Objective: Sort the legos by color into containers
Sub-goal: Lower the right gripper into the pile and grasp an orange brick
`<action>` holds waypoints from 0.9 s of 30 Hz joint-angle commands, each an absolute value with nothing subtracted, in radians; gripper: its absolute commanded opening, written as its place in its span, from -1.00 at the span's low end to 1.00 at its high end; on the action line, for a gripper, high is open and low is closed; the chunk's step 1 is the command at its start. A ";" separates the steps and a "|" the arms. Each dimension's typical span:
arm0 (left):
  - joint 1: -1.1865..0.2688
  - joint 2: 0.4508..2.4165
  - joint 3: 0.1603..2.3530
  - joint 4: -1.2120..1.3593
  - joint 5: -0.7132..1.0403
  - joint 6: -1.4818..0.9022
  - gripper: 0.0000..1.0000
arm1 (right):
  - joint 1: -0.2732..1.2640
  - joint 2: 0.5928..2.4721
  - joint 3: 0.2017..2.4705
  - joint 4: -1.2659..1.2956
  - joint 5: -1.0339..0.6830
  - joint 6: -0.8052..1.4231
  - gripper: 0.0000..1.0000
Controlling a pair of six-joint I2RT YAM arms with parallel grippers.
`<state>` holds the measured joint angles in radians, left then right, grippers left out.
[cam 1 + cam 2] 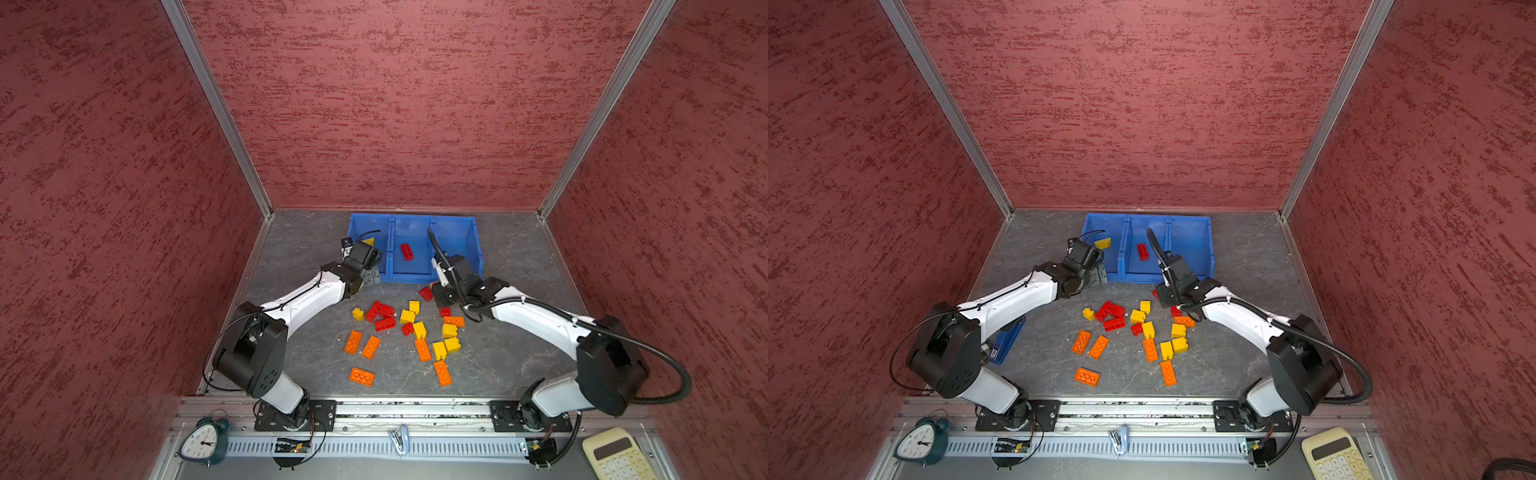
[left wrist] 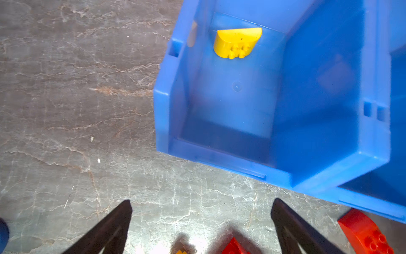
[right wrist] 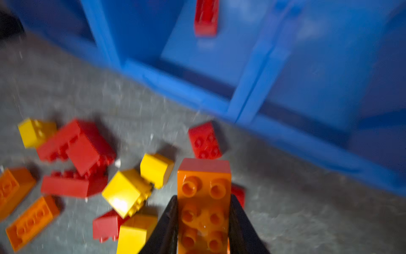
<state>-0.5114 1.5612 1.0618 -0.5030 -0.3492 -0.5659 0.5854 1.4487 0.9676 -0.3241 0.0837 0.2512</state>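
My right gripper [image 3: 204, 211] is shut on a long orange brick [image 3: 204, 187], lifted a little above the loose legos [image 1: 407, 328] in front of the blue containers [image 1: 411, 217]. In both top views this gripper [image 1: 434, 291] hangs just before the middle bin. A yellow brick [image 2: 237, 42] lies in the left bin [image 2: 167, 110], and a red brick [image 1: 407, 252] lies in the middle bin. My left gripper [image 2: 202, 203] is open and empty over bare table at the left bin's front corner [image 1: 1098, 276]. Red, yellow and orange bricks lie scattered mid-table.
Textured red walls close the table on three sides. An alarm clock [image 1: 203, 442] and a calculator [image 1: 615, 455] sit on the front rail. A flat blue object [image 1: 1007, 338] lies under my left arm. A red curved brick [image 2: 364, 235] lies by the bins' front wall.
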 commanded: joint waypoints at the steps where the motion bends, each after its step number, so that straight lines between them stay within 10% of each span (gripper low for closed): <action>1: -0.523 1.537 1.077 -0.463 -0.299 -0.509 0.99 | 0.465 1.436 0.982 -0.086 0.139 0.362 -0.43; 13: -0.551 1.538 1.041 -0.483 -0.135 -0.209 0.87 | 0.321 1.839 1.332 -0.176 0.194 0.419 -0.33; 19: -0.553 1.546 1.035 -0.569 -0.081 -0.187 0.56 | 0.320 1.823 1.360 -0.212 0.119 0.406 0.16; 22: -0.554 1.547 1.028 -0.595 -0.019 -0.170 0.50 | 0.320 1.751 1.315 -0.212 0.128 0.394 0.98; 27: -0.554 1.608 1.058 -0.671 -0.003 -0.145 0.26 | 0.321 1.614 1.192 -0.140 0.194 0.402 0.98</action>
<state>-0.5495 1.5707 1.0397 -0.6060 -0.0387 -0.1799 0.3241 1.6875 1.2327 -0.1963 0.1497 0.4019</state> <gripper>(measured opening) 0.639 0.988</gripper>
